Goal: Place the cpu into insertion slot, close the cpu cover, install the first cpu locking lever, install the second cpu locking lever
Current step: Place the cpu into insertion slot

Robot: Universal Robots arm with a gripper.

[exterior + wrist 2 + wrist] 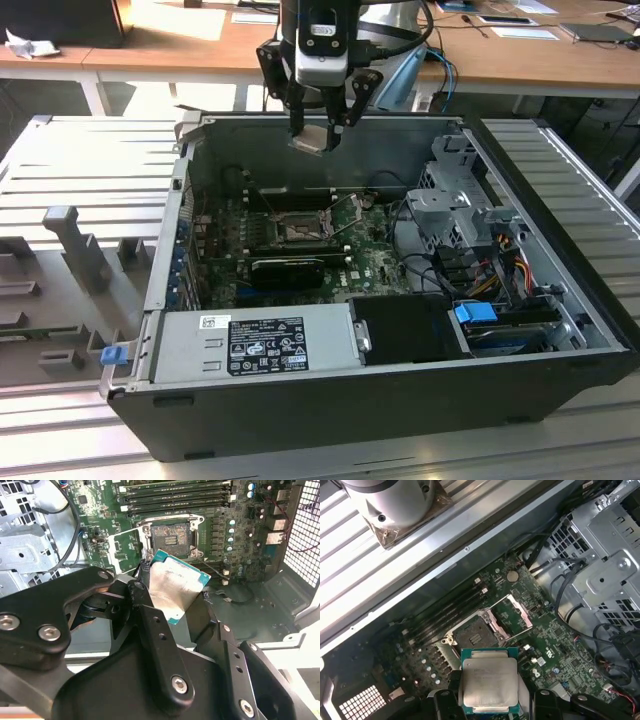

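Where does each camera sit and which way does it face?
Exterior view: off the arm, above the open computer case, looking down into it; shows the pincer holding the cpu over the case.
Second wrist view: on the arm, looking past the black pincer links at the motherboard; the cpu hangs before the insertion slot.
First wrist view: on the arm, looking down past the pincer fingers at the slot and open cpu cover.
Shared: both wrist views show the held cpu and the empty slot.

Open computer case point(350, 410), power supply point(200, 345) (labelled), wooden desk point(180, 45)
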